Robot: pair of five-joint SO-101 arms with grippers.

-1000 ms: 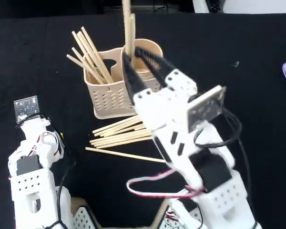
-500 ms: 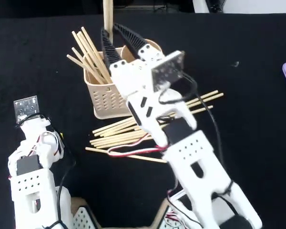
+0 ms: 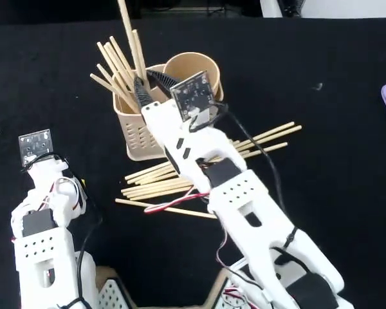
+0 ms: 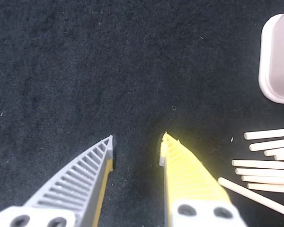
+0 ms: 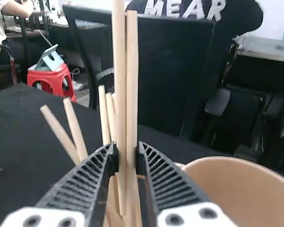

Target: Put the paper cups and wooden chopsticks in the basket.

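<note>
Black desk point(image 3: 347, 96). Beige basket point(image 3: 139, 134) with a grid of small holes. Tan-brown paper cup point(image 3: 192, 69). Pale natural-wood chopsticks point(image 3: 156, 182). White arms point(image 3: 244, 206). The left end effector point(image 4: 137, 138) is grey one side, yellow the other, both ribbed. The right end effector point(image 5: 126, 146) is black, ribbed.

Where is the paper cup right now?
In the high view, the paper cup sits inside the basket, right end, beside the right tool holding chopsticks.

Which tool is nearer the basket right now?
Right. The right tool is just above the basket, shut on two upright chopsticks. The left tool hangs open over the table, apart from the basket.
</note>
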